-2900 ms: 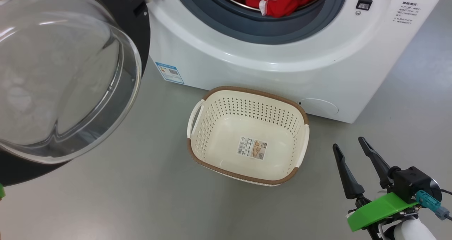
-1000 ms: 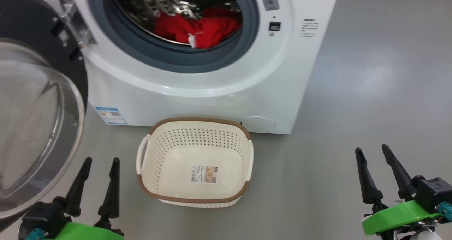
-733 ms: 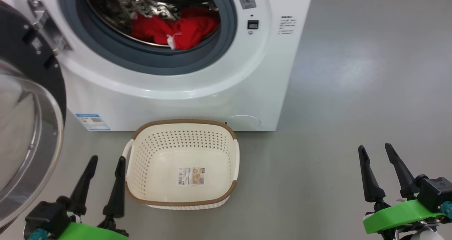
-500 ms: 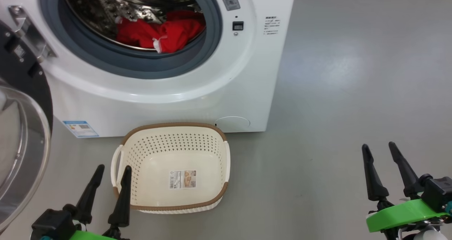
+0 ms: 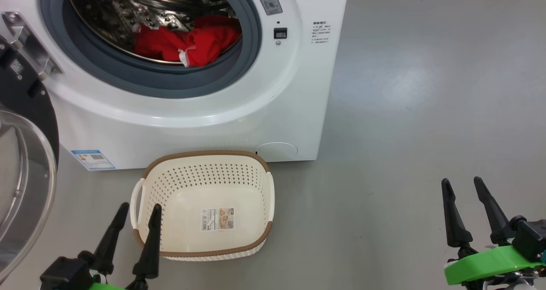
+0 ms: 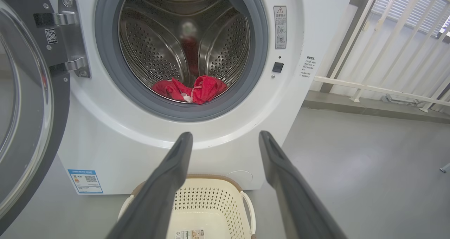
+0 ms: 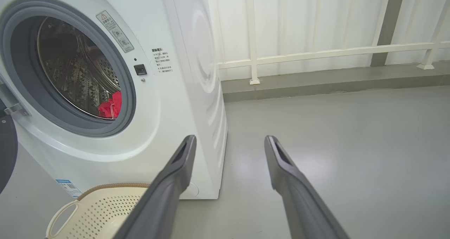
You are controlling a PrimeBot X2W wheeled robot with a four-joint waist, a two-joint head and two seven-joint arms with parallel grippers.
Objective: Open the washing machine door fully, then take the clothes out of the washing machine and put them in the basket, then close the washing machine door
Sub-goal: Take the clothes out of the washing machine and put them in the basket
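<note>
The white washing machine (image 5: 239, 119) stands at upper left with its door (image 5: 21, 170) swung wide open at the left edge. Red clothes (image 5: 183, 40) with a white trim piece lie at the drum's front; they also show as clothes (image 6: 191, 89) and clothes (image 7: 110, 107). The cream basket (image 5: 204, 160) sits on the floor before the machine, with nothing in it but its paper label. My left gripper (image 5: 140, 209) is open, its tips over the basket's near left corner. My right gripper (image 5: 463, 182) is open over bare floor at the lower right, holding nothing.
Grey floor (image 5: 405, 111) spreads to the right of the machine. A white railing (image 7: 316, 52) and a raised kerb run along the wall behind. The open door's glass bowl bulges close to my left arm.
The head camera has swung, so the whole scene has shifted left and the drum has come more into view. My left gripper has come into view, open. It was closed before; my right gripper stays open.
</note>
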